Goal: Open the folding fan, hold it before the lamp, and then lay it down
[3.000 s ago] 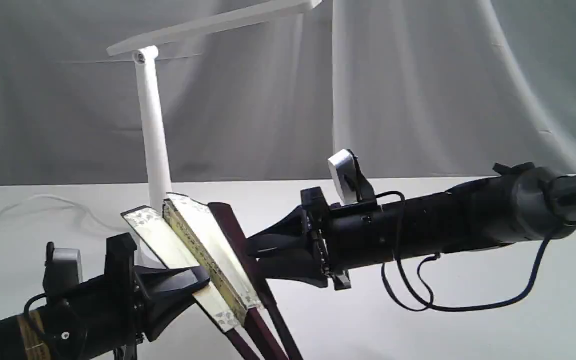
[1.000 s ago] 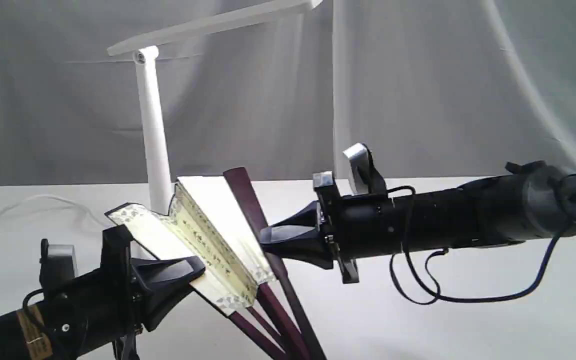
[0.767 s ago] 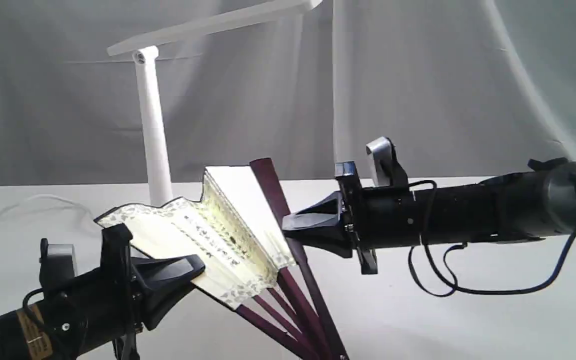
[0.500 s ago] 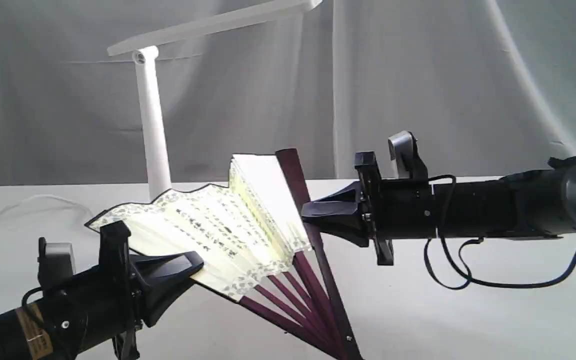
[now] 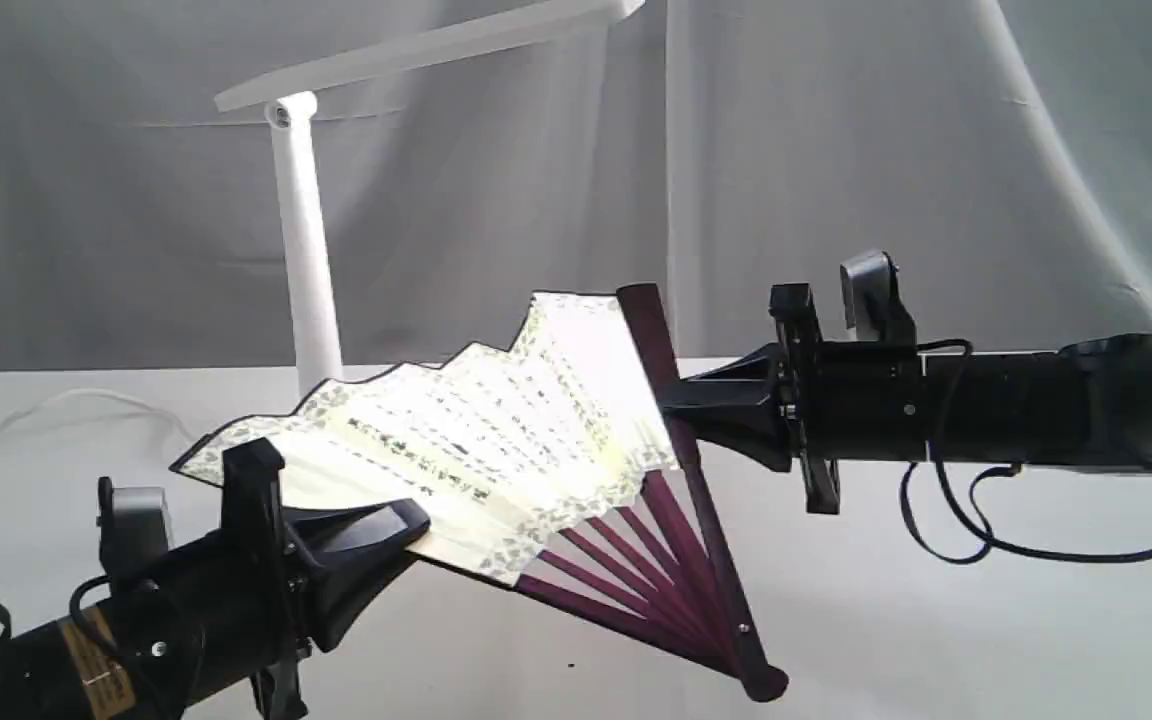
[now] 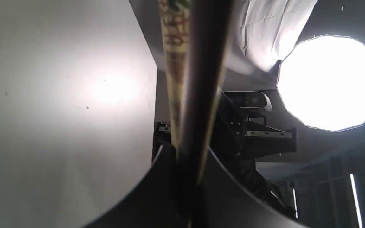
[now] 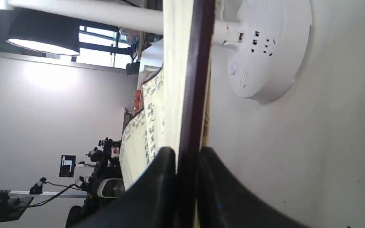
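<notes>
The table (image 5: 936,620) carries the lamp (image 5: 304,250) at its back. Before the lamp's post the fan (image 5: 476,440) hangs part spread in the air (pivot lowest), one guard clamped in the left gripper (image 5: 414,522), the other in the right gripper (image 5: 674,405)
</notes>
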